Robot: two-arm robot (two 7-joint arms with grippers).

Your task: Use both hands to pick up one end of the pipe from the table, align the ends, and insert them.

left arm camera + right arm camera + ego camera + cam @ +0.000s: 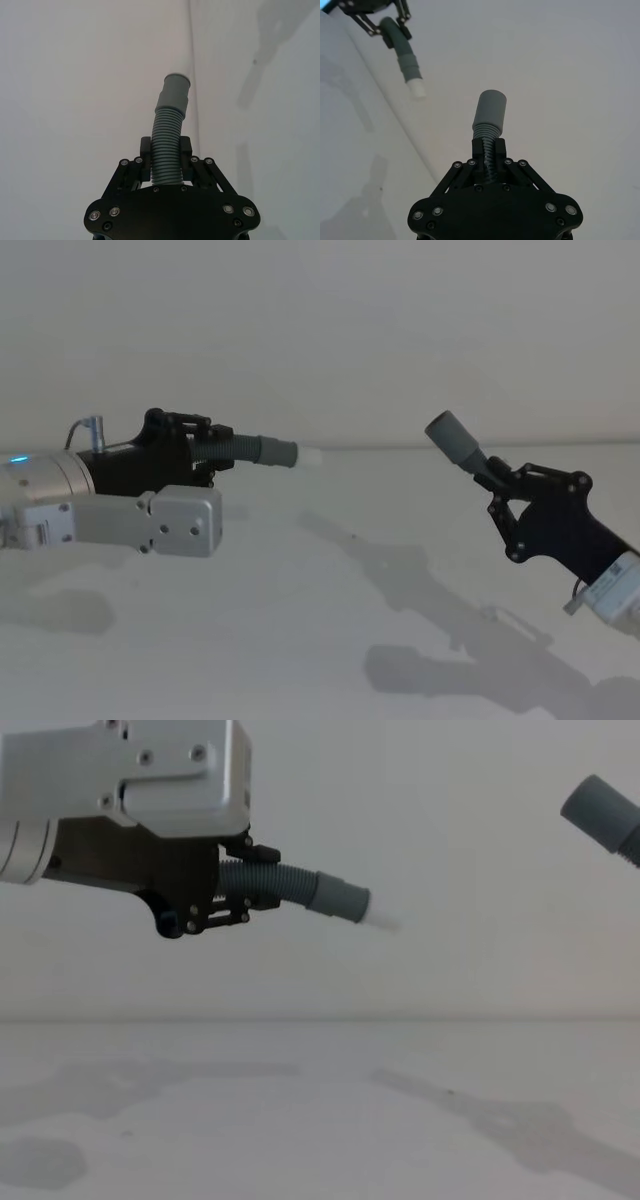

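Observation:
Both ends of the pipe are held in the air above the white table [300,620], with a gap between them. My left gripper [208,458] is shut on the ribbed hose [268,880] just behind the grey collar [275,452] and its white tip [311,456], which point to the right. My right gripper [492,480] is shut on the hose just below the wider grey socket cuff [452,438], which tilts up and to the left. The left wrist view shows the left gripper [166,150] around the hose, with the collar [172,95] beyond. In the right wrist view, the right gripper [489,147] holds the hose under the socket cuff [490,107].
A plain white wall [320,330] rises behind the table's far edge. Shadows of both arms lie on the table surface [320,1120] below the grippers. The middle stretch of the pipe is hidden behind the grippers.

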